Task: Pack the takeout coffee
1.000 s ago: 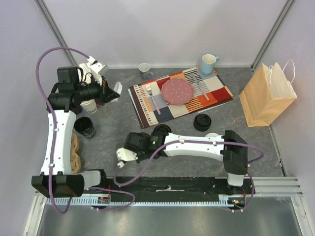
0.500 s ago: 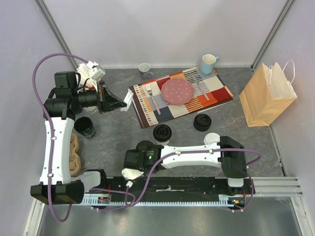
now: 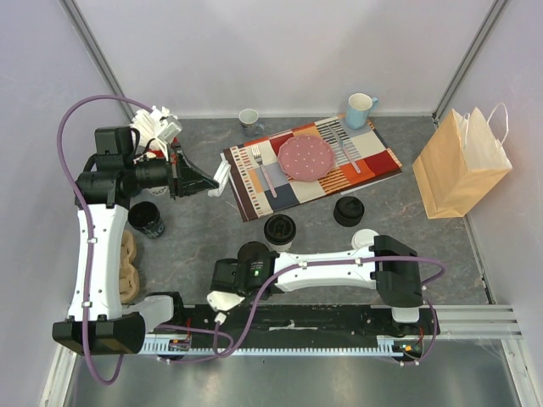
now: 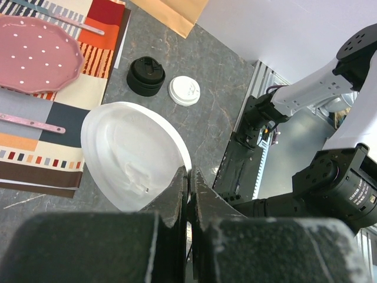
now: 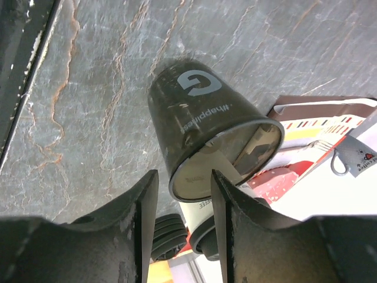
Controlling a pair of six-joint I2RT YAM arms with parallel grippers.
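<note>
A black paper cup (image 3: 252, 253) stands lidless on the table, and its open mouth shows in the right wrist view (image 5: 206, 135). My right gripper (image 3: 240, 267) (image 5: 184, 177) is open just short of it, jaws either side of its rim, not gripping. A cream-white cup with a black lid (image 3: 279, 229) stands just behind it (image 5: 227, 230). My left gripper (image 3: 214, 180) (image 4: 189, 172) is shut on a white plastic lid (image 4: 132, 156), held in the air left of the placemat.
A tan paper bag (image 3: 462, 165) stands at the right. A black lid (image 3: 349, 210) and a white lid (image 3: 365, 239) lie near the right arm. A placemat (image 3: 373, 165) carries a pink plate and cutlery. Two mugs stand at the back. Spare cups (image 3: 146, 219) and a cardboard carrier (image 3: 127, 263) are at the left.
My right arm has moved only a little, and its gripper has opened. My left gripper has swung right and slightly up with the white lid.
</note>
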